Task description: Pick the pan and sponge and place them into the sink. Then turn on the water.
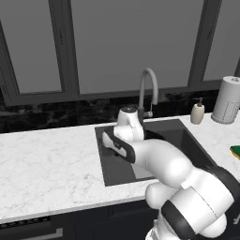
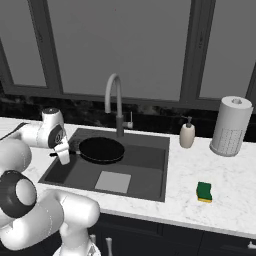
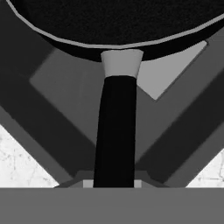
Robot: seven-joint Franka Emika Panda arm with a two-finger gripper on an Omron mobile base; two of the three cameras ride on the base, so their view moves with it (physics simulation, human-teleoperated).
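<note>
My gripper (image 2: 65,156) is shut on the short black handle of the pan (image 2: 101,150). It holds the round black pan above the back left part of the sink (image 2: 145,172). In the hand view the handle (image 3: 116,131) runs straight up from between my fingertips to the pan's rim, with the sink's pale floor patch (image 3: 168,76) behind it. The pan does not touch the floor. The yellow and green sponge (image 2: 204,192) lies on the counter right of the sink, also at the right edge of the left base view (image 1: 236,151). No water is in view at the faucet (image 2: 114,97).
The grey gooseneck faucet (image 1: 147,86) stands behind the sink. A white soap pump bottle (image 2: 187,134) and a paper towel roll (image 2: 231,126) stand at the back right. The white marble counter (image 1: 47,164) stretches left of the sink. Dark windows fill the wall behind.
</note>
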